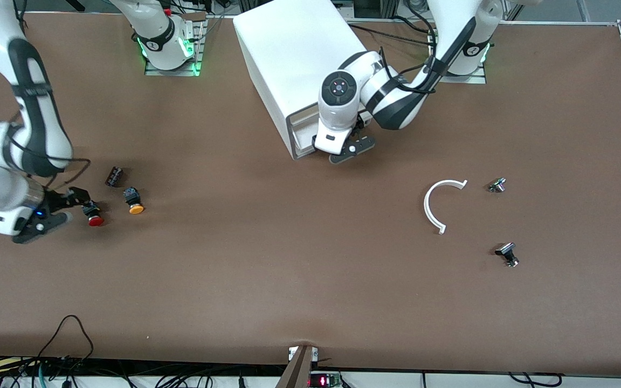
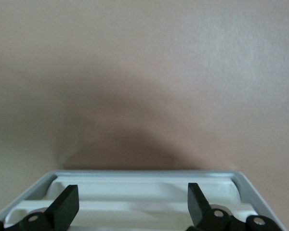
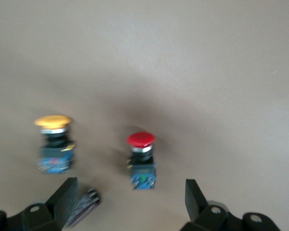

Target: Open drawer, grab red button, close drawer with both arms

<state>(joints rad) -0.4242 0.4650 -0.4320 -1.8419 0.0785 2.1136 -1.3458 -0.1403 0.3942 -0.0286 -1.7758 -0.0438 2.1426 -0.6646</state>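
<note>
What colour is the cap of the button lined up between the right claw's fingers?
Red, on the button; clearest in the right wrist view.

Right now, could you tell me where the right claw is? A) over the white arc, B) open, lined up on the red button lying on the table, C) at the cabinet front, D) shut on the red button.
B: the right claw is open, its fingers either side of the red button, which lies on the table ungrasped.
</note>
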